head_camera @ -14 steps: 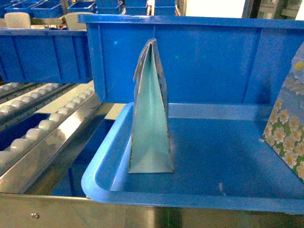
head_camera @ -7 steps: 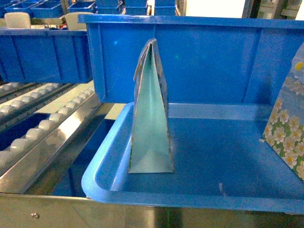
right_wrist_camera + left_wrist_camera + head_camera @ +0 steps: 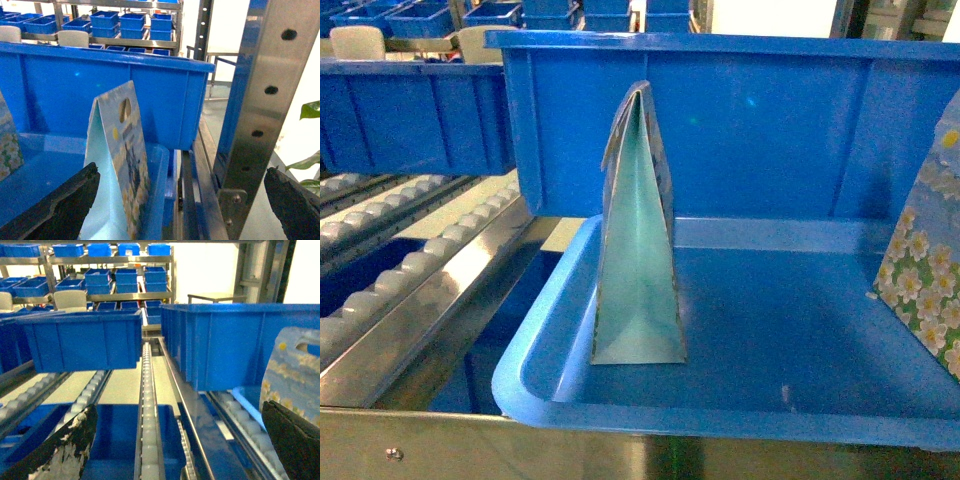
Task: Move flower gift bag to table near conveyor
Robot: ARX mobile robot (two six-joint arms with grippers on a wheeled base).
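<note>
Head view: nothing has shifted over the last second. One flower gift bag [image 3: 638, 250] stands upright, side-on, left of centre in a shallow blue tray [image 3: 770, 400], and a second bag [image 3: 926, 270] shows at the right edge. The conveyor [image 3: 410, 265] slopes through the left of the frame. No arm appears, so I judge the pickup not yet begun.

Left wrist view: the left gripper [image 3: 175, 445] is spread wide, fingers at the bottom corners, holding nothing; a bag [image 3: 292, 375] sits at the right.

Right wrist view: the right gripper [image 3: 182, 205] is likewise spread and empty, with a bag [image 3: 120, 160] at lower left.
</note>
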